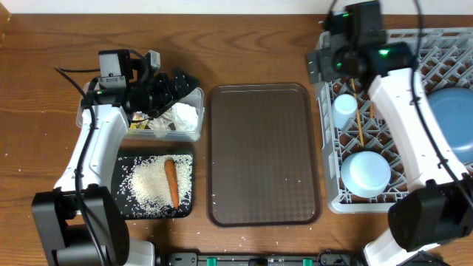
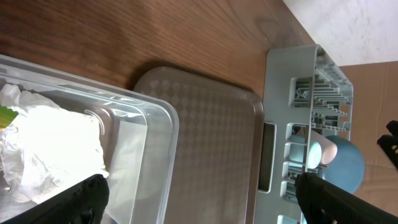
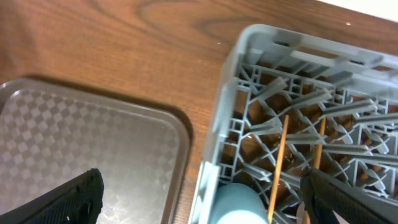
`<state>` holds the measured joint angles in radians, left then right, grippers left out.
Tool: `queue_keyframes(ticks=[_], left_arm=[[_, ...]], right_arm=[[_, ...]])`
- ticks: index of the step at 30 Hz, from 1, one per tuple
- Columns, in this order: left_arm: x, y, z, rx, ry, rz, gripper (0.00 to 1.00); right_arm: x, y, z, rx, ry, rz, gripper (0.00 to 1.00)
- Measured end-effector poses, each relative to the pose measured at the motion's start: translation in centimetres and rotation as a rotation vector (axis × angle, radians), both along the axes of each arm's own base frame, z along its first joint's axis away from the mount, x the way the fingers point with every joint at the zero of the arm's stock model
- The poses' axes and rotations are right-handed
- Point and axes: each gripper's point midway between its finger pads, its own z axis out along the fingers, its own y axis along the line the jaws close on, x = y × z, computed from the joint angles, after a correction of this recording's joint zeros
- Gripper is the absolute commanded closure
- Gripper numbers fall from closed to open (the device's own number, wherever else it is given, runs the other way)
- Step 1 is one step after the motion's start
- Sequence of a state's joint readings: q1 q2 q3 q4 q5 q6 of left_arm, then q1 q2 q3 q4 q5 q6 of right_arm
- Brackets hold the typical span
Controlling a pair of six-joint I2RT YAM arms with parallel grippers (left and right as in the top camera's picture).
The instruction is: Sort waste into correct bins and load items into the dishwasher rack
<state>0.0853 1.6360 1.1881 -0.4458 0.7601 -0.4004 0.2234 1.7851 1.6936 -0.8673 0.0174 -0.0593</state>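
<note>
The clear tub [image 1: 194, 94] holds the crumpled white tissue [image 1: 182, 115] and a bit of the wrapper [image 1: 139, 118]. My left gripper [image 1: 176, 83] hovers open and empty over the tub's right end; in the left wrist view [image 2: 199, 205] the tissue [image 2: 50, 137] lies below it. The black tray [image 1: 126, 166] holds rice [image 1: 148, 185] and the carrot [image 1: 171, 182]. The grey rack [image 1: 325, 133] holds the light-blue cup [image 1: 344, 109], chopsticks [image 1: 360, 118], bowl [image 1: 367, 171] and dark-blue plate [image 1: 451, 122]. My right gripper [image 1: 325, 66] is open and empty above the rack's far-left corner.
The brown serving tray [image 1: 262, 155] lies between the bins and the rack. The pink cup [image 2: 329, 149] shows in the rack in the left wrist view. A few rice grains lie on the table near the front edge.
</note>
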Motion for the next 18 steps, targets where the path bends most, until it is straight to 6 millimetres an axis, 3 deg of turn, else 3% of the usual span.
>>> queue_keyframes(ticks=[4, 18], left_arm=[[0.0, 0.0, 0.0, 0.000, 0.000, 0.000, 0.02], [0.0, 0.0, 0.0, 0.000, 0.000, 0.000, 0.02]], right_arm=[[-0.6, 1.4, -0.1, -0.037, 0.003, 0.023, 0.01], [-0.8, 2.2, -0.1, -0.061, -0.003, 0.035, 0.01]])
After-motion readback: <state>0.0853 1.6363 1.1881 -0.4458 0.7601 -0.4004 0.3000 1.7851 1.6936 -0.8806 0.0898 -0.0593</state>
